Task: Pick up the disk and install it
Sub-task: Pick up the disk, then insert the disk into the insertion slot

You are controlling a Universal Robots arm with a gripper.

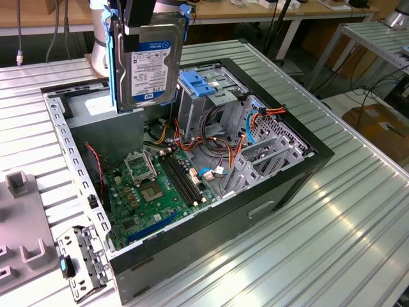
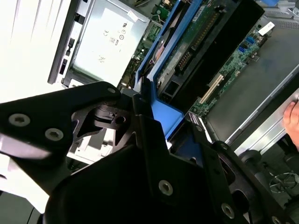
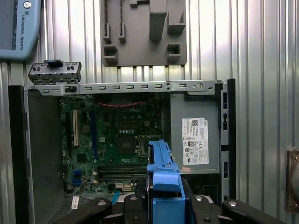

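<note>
Gripper (image 1: 148, 25) clamped on disk (image 1: 148, 67), hanging upright over open computer case (image 1: 268, 211). Risk: grip slips, disk drops onto motherboard (image 1: 160, 185) below gripper; edge snags cables (image 1: 220, 144) nearby.

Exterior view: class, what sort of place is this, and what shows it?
Likely a robotics lab or workshop: an opened computer case sits on a ribbed metal table, workbenches stand behind, and a robot arm holds the disk above the case.
</note>
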